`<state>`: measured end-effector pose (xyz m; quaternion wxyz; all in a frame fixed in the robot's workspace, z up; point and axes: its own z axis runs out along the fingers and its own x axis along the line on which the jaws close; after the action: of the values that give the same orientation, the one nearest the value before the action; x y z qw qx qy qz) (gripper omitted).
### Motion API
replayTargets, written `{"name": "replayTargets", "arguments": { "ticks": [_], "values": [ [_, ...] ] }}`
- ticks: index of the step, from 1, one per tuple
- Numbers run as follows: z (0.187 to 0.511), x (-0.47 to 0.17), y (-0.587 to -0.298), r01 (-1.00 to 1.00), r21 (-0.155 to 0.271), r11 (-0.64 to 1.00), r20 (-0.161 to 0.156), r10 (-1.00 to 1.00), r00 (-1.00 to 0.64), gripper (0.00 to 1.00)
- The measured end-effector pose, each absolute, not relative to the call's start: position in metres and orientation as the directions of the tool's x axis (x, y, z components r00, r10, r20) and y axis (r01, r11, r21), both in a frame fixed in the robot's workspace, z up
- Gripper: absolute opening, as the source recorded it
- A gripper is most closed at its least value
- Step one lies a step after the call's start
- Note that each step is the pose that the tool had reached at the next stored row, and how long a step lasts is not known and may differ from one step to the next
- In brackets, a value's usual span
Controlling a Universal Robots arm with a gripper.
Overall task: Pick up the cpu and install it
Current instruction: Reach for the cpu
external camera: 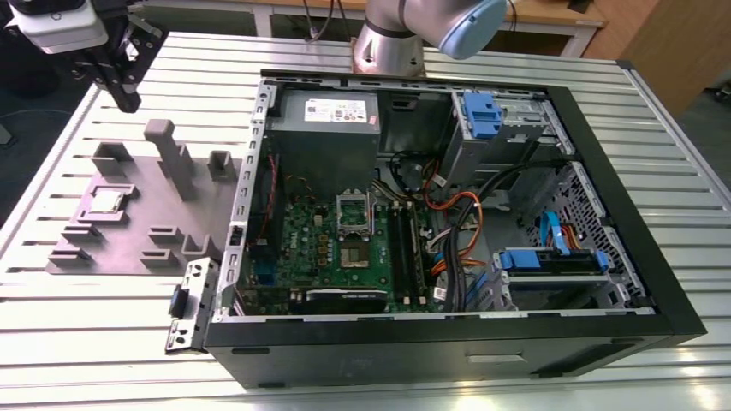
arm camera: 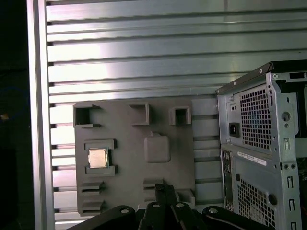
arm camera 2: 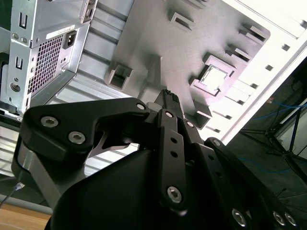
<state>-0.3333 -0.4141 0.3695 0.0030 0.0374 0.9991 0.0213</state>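
Note:
The cpu (external camera: 109,200), a small silver square chip, lies flat in a recess of the grey fixture plate (external camera: 143,235) at the exterior view's left. Both wrist views show the cpu (arm camera 2: 214,75) (arm camera: 98,158) seated in that recess. My gripper (external camera: 128,103) hangs high above the far end of the plate, well clear of the chip, with nothing in it. In both wrist views the gripper (arm camera 2: 169,96) (arm camera: 165,188) has its black fingers pressed together. The silver socket frame (external camera: 354,214) sits on the green motherboard inside the open computer case (external camera: 457,342).
Tall grey blocks (external camera: 171,154) rise from the fixture plate between the gripper and the case. The case wall (external camera: 253,171) borders the plate on the exterior view's right. A loose metal bracket (external camera: 188,304) lies by the case's near corner. The slatted table edge (arm camera: 41,143) runs close to the plate.

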Motion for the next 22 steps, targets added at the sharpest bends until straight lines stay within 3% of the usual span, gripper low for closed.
{"name": "replayTargets", "arguments": {
  "ticks": [9, 10, 14, 16, 17, 22],
  "values": [
    [0.368, -0.335, -0.416, 0.064, 0.043, 0.997, -0.004, 0.064, -0.998, 0.11],
    [0.368, -0.336, -0.416, 0.06, 0.043, 0.997, -0.004, 0.06, -0.998, 0.23],
    [0.364, -0.34, -0.418, 0.05, 0.043, 0.998, -0.004, 0.05, -0.999, 0.35],
    [0.364, -0.341, -0.418, 0.046, 0.042, 0.998, -0.004, 0.047, -0.999, 0.35],
    [0.364, -0.342, -0.418, 0.045, 0.042, 0.998, -0.004, 0.045, -0.999, 0.41],
    [0.359, -0.359, -0.418, 0.04, 0.042, 0.998, -0.005, 0.04, -0.999, 0.41]
  ]
}}
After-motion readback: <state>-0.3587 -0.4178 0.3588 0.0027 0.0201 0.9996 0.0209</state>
